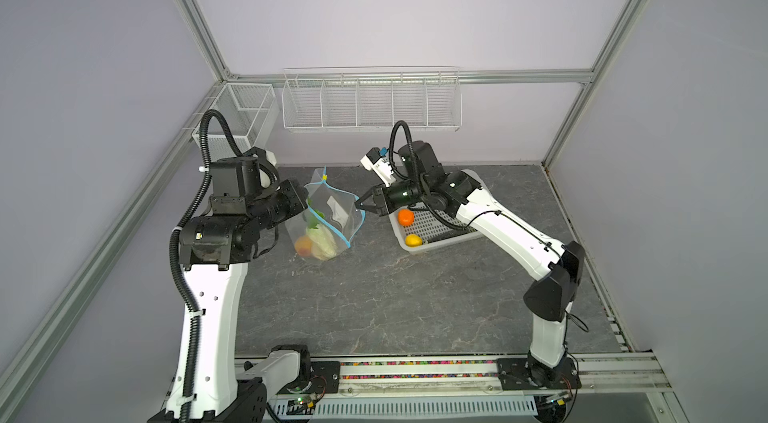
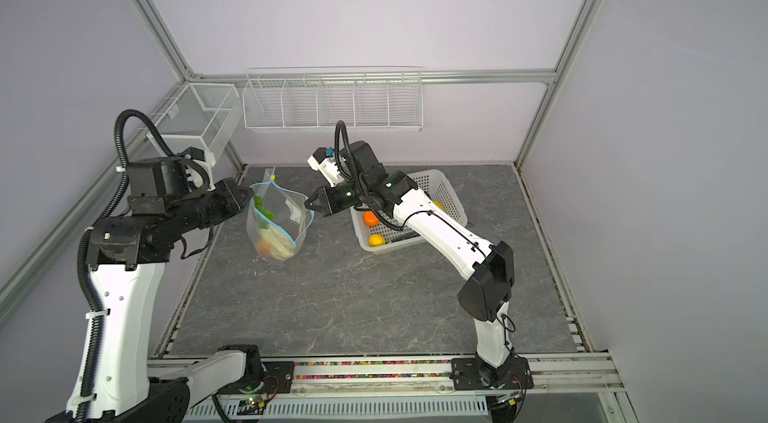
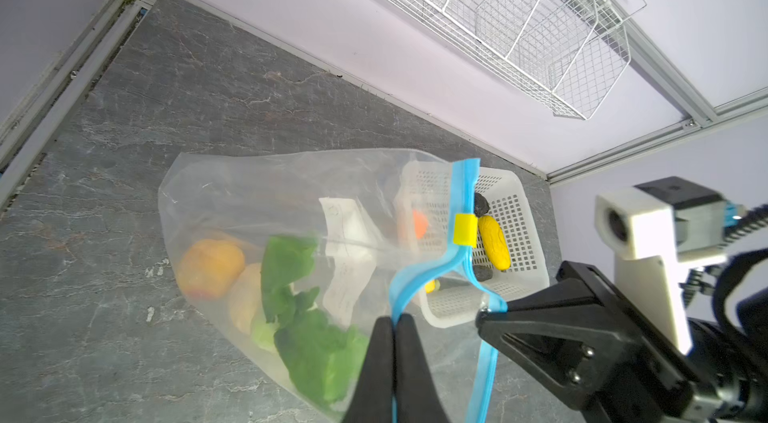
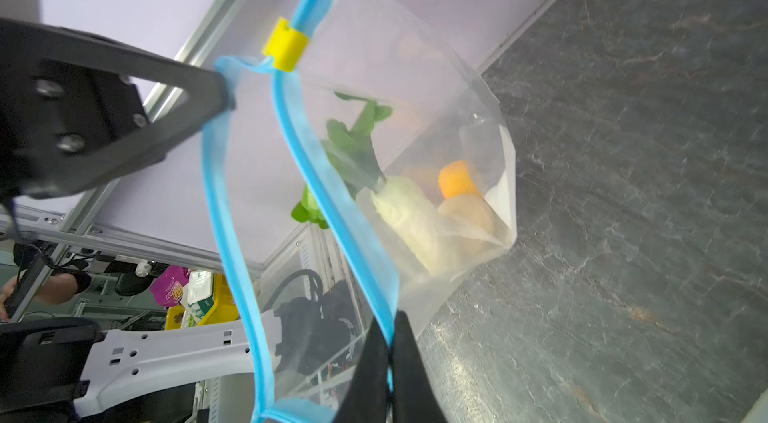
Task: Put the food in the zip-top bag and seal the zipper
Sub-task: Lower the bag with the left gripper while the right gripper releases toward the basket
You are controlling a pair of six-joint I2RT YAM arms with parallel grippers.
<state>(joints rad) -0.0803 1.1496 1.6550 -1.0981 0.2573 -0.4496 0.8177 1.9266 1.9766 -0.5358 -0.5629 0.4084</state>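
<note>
Left claw and right claw are each biting fully closed on one light-blue lip of the zipper, gripping nothing else and stretching the mouth open between them.

Above the grey worktop, the zip-top bag is hanging between the two claws, and its loaded bottom appears to be clear of the surface. The white perforated basket is sitting near it under the right arm. It is holding an orange round toy, a yellow round toy, a yellow corn-like piece and dark pieces.

With both claws occupied, neither is free to fetch that food. Letting go of a lip is likely to let the crinkly film sag and fold the mouth shut. Pulling harder is risking the thin strip sliding out of a pinch, or the bag tipping and spilling its orange fruit and cream-white piece.

The green leafy toy is riding high, close under one lip. It could be jamming the track once the yellow slider, parked at one end of the mouth, is being run across.
</note>
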